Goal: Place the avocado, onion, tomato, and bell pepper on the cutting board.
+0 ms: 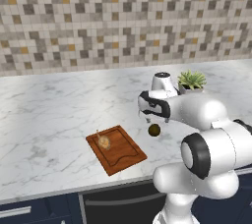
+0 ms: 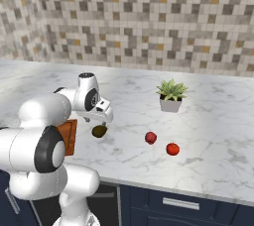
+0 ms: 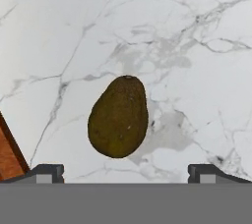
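The dark olive-brown avocado lies on the marble counter, centred between my two spread fingertips. My gripper is open and hovers just above it, touching nothing. In the left base view the gripper hangs over the avocado, just right of the reddish-brown cutting board. The tan onion rests on the board's far left part. A dark red bell pepper and a brighter red tomato sit on the counter to the right of the avocado.
A small potted plant stands behind the vegetables, toward the tiled wall. A corner of the cutting board shows at the lower left of the hand view. The counter's front edge runs close below the board.
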### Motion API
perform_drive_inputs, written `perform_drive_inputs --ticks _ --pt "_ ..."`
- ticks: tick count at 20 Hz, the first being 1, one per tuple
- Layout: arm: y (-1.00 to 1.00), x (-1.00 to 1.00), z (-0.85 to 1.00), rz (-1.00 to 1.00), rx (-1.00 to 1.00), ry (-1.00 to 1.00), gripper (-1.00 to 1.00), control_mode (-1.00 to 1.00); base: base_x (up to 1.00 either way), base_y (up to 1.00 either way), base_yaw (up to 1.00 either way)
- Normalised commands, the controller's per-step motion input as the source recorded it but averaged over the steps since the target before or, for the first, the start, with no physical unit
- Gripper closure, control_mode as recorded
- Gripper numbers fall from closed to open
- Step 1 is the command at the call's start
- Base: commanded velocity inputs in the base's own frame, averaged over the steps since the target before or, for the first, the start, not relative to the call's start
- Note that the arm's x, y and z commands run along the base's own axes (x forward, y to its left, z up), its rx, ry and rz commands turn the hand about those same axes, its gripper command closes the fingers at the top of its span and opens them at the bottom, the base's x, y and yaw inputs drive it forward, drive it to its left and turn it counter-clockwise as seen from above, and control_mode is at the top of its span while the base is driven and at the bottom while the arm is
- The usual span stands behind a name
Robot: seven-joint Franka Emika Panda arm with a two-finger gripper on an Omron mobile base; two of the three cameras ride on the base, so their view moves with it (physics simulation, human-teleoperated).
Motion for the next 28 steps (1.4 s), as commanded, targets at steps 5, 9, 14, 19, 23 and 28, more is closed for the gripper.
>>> perform_drive_inputs --ticks 5,9,14,19,23,28 --pt "0.0 0.18 -0.25 0.0 0.0 0.05 -1.0 -1.0 0.0 0.0 0.0" --pt "0.0 0.0 -0.23 0.0 0.0 0.02 -1.0 -1.0 0.0 0.0 0.0" --pt "0.0 0.0 -0.32 0.0 0.0 0.04 -1.0 -1.0 0.0 0.0 0.0" --pt "0.0 0.0 -0.34 -0.01 0.0 0.06 -1.0 -1.0 0.0 0.0 0.0" --pt "0.0 0.01 -0.39 -0.01 0.0 0.08 -1.0 -1.0 0.0 0.0 0.0" --pt "0.0 0.03 -0.36 -0.02 0.0 0.09 1.0 -1.0 0.0 0.0 0.0"
